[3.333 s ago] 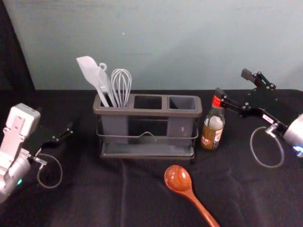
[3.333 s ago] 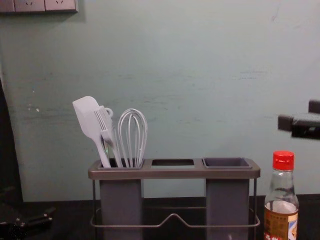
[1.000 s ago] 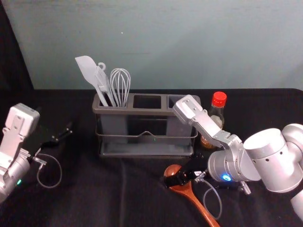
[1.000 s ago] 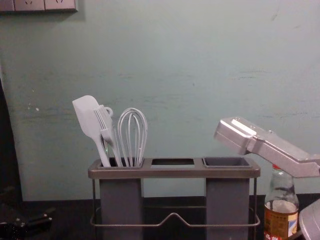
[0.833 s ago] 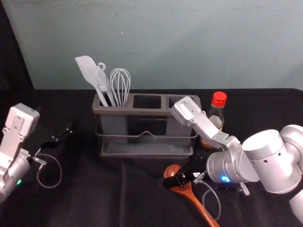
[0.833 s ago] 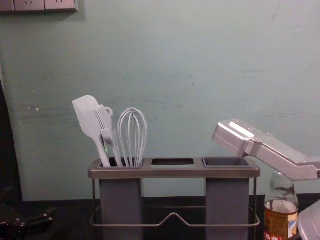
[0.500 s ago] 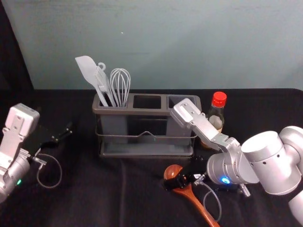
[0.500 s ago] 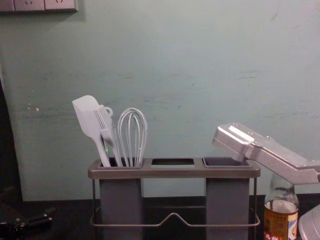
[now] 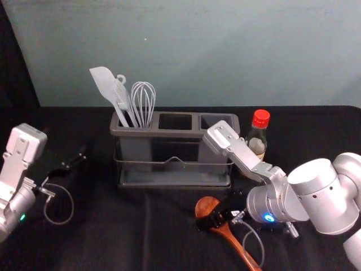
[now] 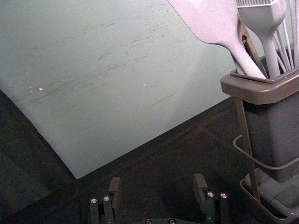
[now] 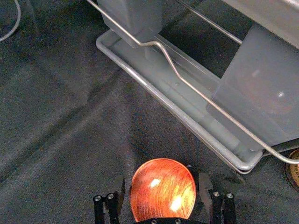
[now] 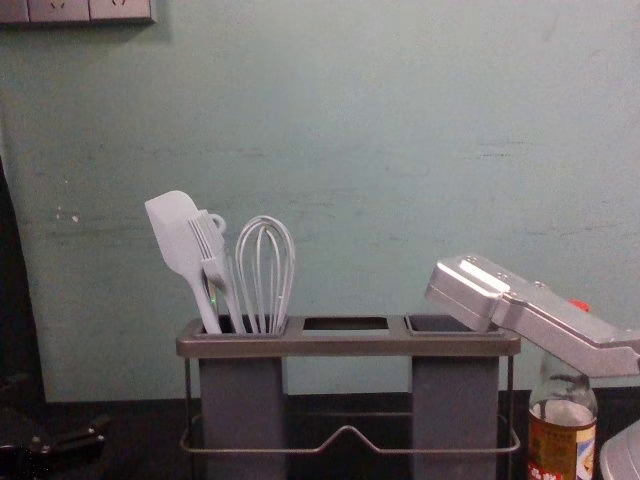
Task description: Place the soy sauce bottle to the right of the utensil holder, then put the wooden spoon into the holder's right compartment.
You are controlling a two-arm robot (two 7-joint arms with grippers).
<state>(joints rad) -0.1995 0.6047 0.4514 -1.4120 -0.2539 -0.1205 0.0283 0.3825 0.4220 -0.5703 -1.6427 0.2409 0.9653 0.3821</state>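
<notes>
The right pincer is down low by the round end of the wooden spoon. It is open. In the right wrist view, the round end sits between the two fingers of the right pincer, one on each side. I can't tell if they touch it. The spoon lies on the dark surface, in front of the utensil holder. Its handle points back to the robot and a bit to the right.

The holder stands just past the spoon. It has three spots in a row. In the left one are a white spatula, a brush and a whisk, all sticking up. The right compartment is a gray cup. Part of the right arm is in front of it in the head view.

The soy sauce bottle stands up straight, just to the right of the holder. It has a red cap, and the right arm hides some of it.

Far over on the left side, the left pincer is parked, with its fingers spread apart. A pale green wall is at the back.
</notes>
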